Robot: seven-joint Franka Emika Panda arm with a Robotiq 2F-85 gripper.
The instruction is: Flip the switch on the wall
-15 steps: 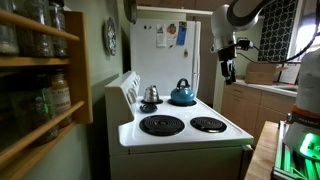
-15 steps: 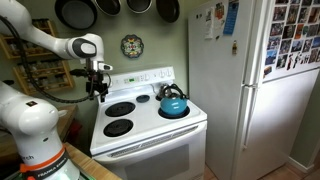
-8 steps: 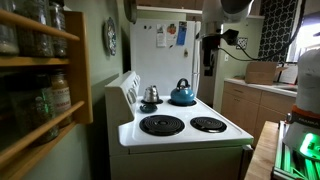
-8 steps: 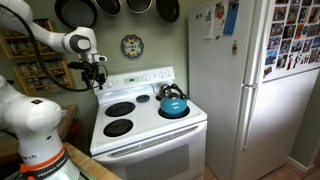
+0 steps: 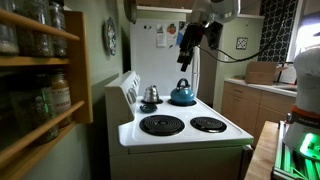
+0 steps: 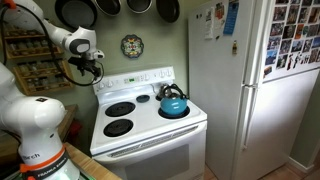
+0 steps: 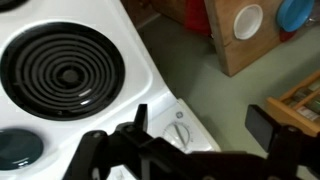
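Provisionally, we logged the task as not yet done and the arm as in its approach. In the wrist view the claw point(image 7: 200, 121) stood wide open, fingers point(image 7: 139, 117) well apart, with nothing between them. In an exterior view it hung above a back corner of the stove point(image 6: 148, 118), near the wall point(image 6: 150, 58) and off to one side of the clock point(image 6: 132, 46). As far as we could tell, it touched neither.

We could not find the switch in any view; it was either hidden or too small to make out. The wrist view showed a burner point(image 7: 63, 70), the stove's back panel with a knob point(image 7: 178, 133), and beyond them a grey-green strip that we took for the wall. No switch plate showed on it.

Our judgement was that nothing of the flip itself had been accomplished. Left to do:
- locate the switch
- bring a fingertip to it
- push the toggle over
- back off
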